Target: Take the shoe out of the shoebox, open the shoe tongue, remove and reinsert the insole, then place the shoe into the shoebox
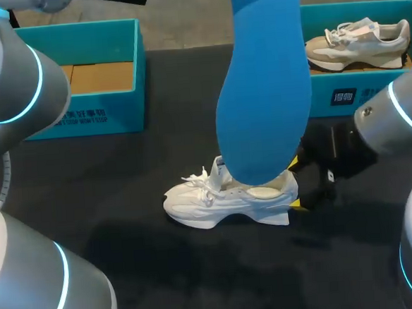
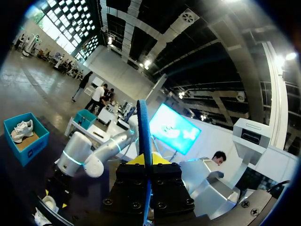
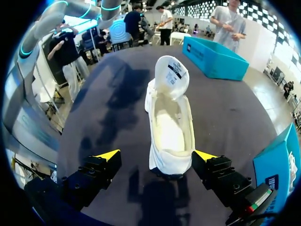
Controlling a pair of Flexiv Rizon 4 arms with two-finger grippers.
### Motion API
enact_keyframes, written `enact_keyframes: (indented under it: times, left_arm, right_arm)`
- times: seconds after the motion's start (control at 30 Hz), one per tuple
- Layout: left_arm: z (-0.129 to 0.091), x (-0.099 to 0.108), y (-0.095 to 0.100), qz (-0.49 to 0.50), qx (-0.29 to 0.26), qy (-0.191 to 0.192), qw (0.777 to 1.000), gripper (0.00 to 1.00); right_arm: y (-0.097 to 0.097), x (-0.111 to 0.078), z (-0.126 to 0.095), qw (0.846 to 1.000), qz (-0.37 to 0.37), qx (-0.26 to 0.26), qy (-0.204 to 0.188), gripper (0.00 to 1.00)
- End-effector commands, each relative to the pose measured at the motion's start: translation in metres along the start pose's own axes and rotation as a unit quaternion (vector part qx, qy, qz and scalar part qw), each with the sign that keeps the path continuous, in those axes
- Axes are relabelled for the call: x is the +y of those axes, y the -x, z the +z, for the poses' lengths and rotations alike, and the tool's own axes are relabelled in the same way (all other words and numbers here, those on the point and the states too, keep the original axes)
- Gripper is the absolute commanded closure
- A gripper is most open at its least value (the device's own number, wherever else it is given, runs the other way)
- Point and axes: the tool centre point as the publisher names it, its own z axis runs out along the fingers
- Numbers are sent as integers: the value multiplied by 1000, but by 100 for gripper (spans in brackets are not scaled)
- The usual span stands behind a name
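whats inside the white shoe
Only bare pale lining shows in the shoe; the blue insole is out, between the left fingers. The raised tongue hides the toe end.

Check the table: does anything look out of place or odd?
Only the blue insole: it is out of the white shoe, clamped in the left gripper above the table. The shoe's tongue stands pulled open. Nothing looks spilled or damaged.

Smooth matt blue insole (image 1: 261, 87), white cloth shoe (image 1: 195, 205), matt black table (image 1: 126, 224)

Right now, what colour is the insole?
The insole is blue; best in the head view.
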Motion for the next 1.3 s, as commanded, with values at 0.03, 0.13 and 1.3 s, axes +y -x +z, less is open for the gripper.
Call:
enact_keyframes:
  times: [0.03,0.13,1.3]
  left_arm:
    - [0,1,0,0,-1,0,1000,100]
    - [0,1,0,0,-1,0,1000,100]
    - [0,1,0,0,-1,0,1000,100]
  right_arm:
    - [0,10,4,995,3,-6,-104,0]
    - [1,14,4,992,6,-11,-128,0]
    - [25,30,-9,951,39,-71,-299,0]
